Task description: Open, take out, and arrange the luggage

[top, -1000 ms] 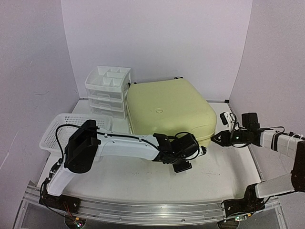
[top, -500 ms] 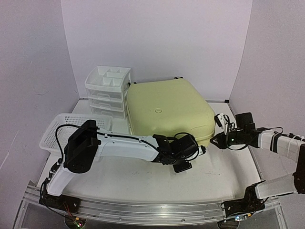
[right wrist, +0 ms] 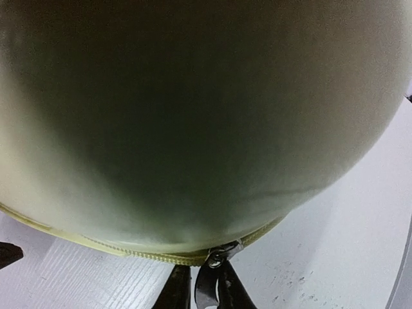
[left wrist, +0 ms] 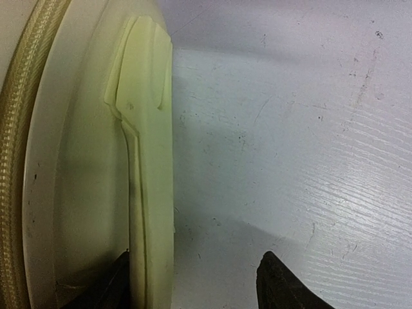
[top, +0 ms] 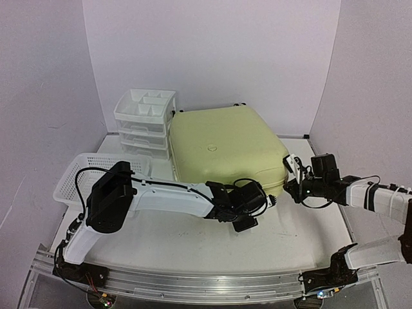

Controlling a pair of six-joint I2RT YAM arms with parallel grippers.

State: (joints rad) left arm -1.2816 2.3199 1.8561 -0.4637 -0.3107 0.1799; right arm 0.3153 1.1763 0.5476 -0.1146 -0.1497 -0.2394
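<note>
Luggage [top: 225, 145], a pale yellow hard-shell case, lies flat and closed toward the back of the table [top: 193, 241], just beside the white drawer unit [top: 145, 125]. A white mesh basket [top: 84, 174] sits to the left.

Step in hand: opening. The right gripper [right wrist: 205, 283] is at the case's near right corner. Its jaws are narrowed to a slit around the metal zipper pull [right wrist: 215, 257], which they appear to pinch. The zipper tape [right wrist: 129, 251] runs closed along the seam.

The left gripper [left wrist: 196, 286] stands at the near edge, jaws well apart and holding nothing. One fingertip lies against the shell by a raised moulded strip [left wrist: 148, 96], possibly a handle; the other is over the table surface.

Judgement: the task is at its start, with nothing unzipped or taken out. The next move calls for drawing the pull along the seam and around the corner with a firm pinch, while the left gripper steadies the shell against sliding.
</note>
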